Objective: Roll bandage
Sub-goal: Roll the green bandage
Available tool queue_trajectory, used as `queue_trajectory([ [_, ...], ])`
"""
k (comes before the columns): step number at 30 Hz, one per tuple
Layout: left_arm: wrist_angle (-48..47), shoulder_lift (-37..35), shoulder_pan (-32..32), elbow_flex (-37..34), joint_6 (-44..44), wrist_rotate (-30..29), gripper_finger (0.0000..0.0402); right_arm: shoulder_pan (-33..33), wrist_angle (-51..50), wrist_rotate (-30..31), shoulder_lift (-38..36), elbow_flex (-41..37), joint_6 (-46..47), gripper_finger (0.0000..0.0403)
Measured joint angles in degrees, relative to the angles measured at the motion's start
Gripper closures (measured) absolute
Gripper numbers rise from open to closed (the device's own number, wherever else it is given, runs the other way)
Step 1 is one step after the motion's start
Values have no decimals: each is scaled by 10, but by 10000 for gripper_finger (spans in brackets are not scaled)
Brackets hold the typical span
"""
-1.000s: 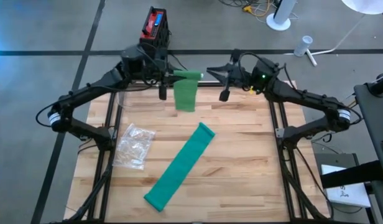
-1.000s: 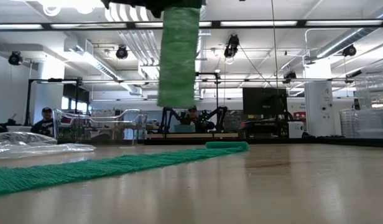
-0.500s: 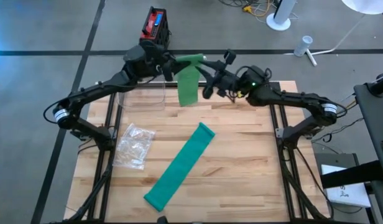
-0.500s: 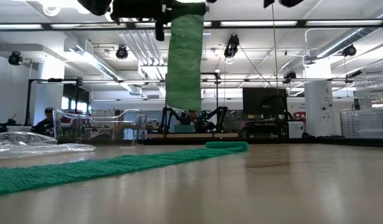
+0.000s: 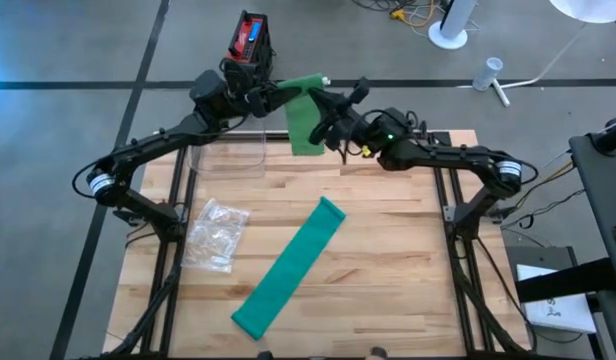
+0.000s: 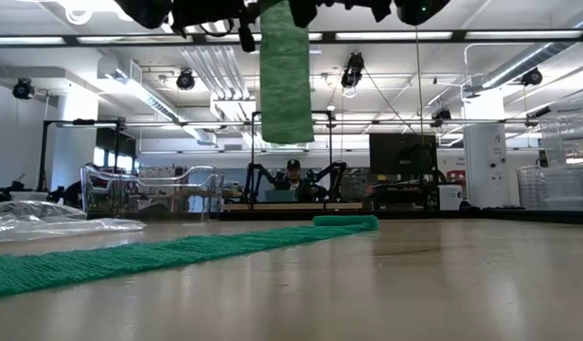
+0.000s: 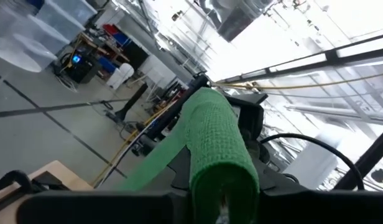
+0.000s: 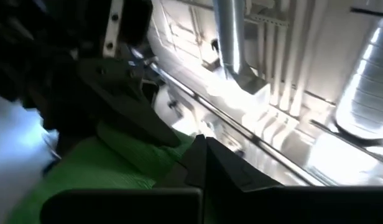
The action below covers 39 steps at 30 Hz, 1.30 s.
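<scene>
A green bandage [image 5: 305, 118] hangs in the air over the table's far edge. Its upper end is rolled [image 7: 217, 146], and the loose tail [image 6: 286, 80] hangs straight down, clear of the table. My left gripper [image 5: 281, 93] is shut on the rolled end from the left. My right gripper [image 5: 325, 108] is shut right beside the bandage, on its right. A second green bandage [image 5: 288, 265] lies flat and slanting on the wooden table [image 5: 408, 250]. My left gripper pinches the rolled upper end [image 7: 222, 180] of the bandage between its two fingers, coming roughly level from the table's left. The roll sticks out past the fingertips. The tail hangs slack below, lifted clear. My right gripper's shut fingertips [image 8: 201, 152] lie at the green cloth's edge; whether they touch or pinch it I cannot tell.
A crumpled clear plastic bag [image 5: 218, 235] lies at the table's left. A clear box [image 5: 228, 155] stands at the far left corner, and a red and black device [image 5: 250, 40] sits on the floor beyond it. The near right of the tabletop is bare wood.
My right gripper has come toward the table's left, up to the hanging bandage, rolling as it went; it opened wide and has now shut. My left gripper has rolled its wrist and edged toward the far edge. The hanging tail has swung slightly right.
</scene>
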Motion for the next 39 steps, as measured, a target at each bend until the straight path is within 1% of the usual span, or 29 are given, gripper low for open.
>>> queue_trajectory([
  [3,4,0,1,-1,4,26,351,0,0,41,8,11,-39,401],
  [9,26,-4,2,-18,10,40,351,0,-8,71,-7,6,-44,402],
  [13,30,-7,3,-19,26,52,351,0,-6,71,-22,5,5,402],
  [14,30,-7,3,-19,37,65,351,-1,-7,68,-24,5,19,403],
  [17,27,-8,3,-19,80,67,351,4,-13,48,-27,5,47,403],
  [19,20,-9,4,-19,140,72,351,9,-15,35,-27,5,70,403],
  [22,3,-13,7,-19,260,82,351,11,-39,28,-36,6,144,399],
  [24,-26,-16,8,-19,345,81,351,8,-99,12,-56,6,206,390],
  [26,-54,-20,8,-19,427,75,351,-4,-167,-33,-81,6,274,374],
  [30,-82,-22,8,-19,539,70,351,-38,-325,-154,-126,23,396,324],
  [33,-83,-23,8,-19,618,69,351,-68,-426,-229,-143,40,442,281],
  [34,-87,-23,8,-19,653,69,351,-77,-447,-244,-145,44,453,267],
  [36,-99,-24,8,-19,745,67,351,-88,-465,-254,-149,45,476,241],
  [38,-123,-25,5,-19,862,62,351,-96,-476,-257,-149,46,495,218],
  [39,-134,-25,3,-19,921,50,351,-102,-480,-259,-149,46,509,207],
])
